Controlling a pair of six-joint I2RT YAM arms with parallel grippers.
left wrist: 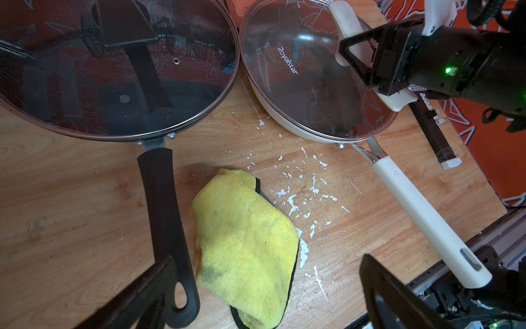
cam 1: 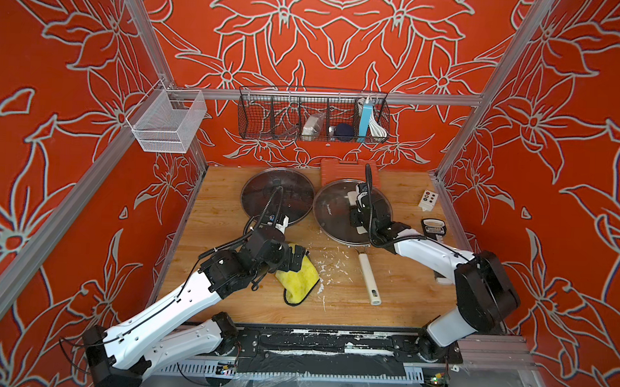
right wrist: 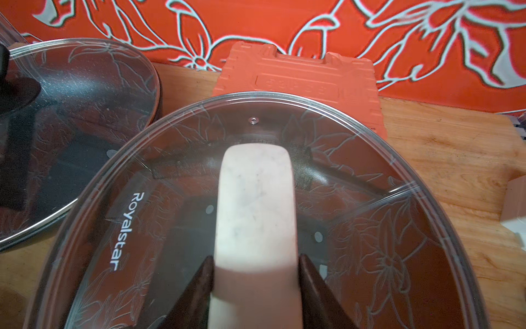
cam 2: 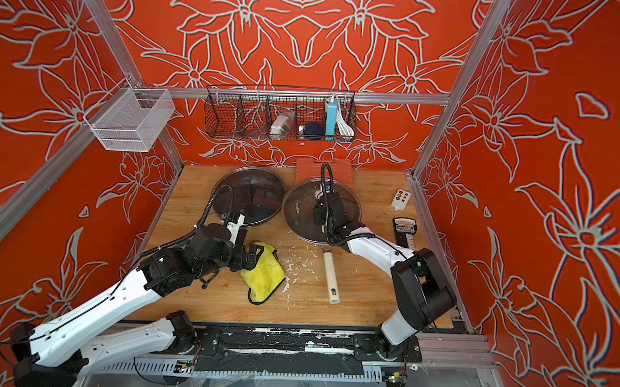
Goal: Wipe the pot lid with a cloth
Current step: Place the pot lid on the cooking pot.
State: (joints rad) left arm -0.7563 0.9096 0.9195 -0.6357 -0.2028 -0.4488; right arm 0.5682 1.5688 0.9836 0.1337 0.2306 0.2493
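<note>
Two grippers, one lid, one cloth.
The right gripper [right wrist: 256, 263] is clamped on the white handle [right wrist: 254, 185] of the glass pot lid [right wrist: 370, 228]. The left gripper [left wrist: 264, 269] hovers wide open, with the crumpled yellow cloth [left wrist: 244, 228] on the surface [left wrist: 71, 199] just beneath it.

Frying pans: two, side by side, the dark pan [left wrist: 162, 205] and the white pan [left wrist: 284, 125].
Glass lids: two, one atop each pan, the black-handled lid [cam 1: 294, 194] and the white-handled lid [cam 1: 331, 209].
Cloths: one, the yellow cloth [cam 1: 298, 279].
Robot arms: two, the left arm [cam 1: 184, 296] and the right arm [cam 1: 427, 251].
Wall baskets: two, the white mesh basket [cam 1: 169, 122] and the black wire basket [cam 1: 261, 121].
Orange cases: one, the orange case [cam 1: 341, 166] at the back.
Button boxes: one, the white button box [cam 1: 428, 200].
Handheld devices: one, the black device [cam 1: 433, 229].
</note>
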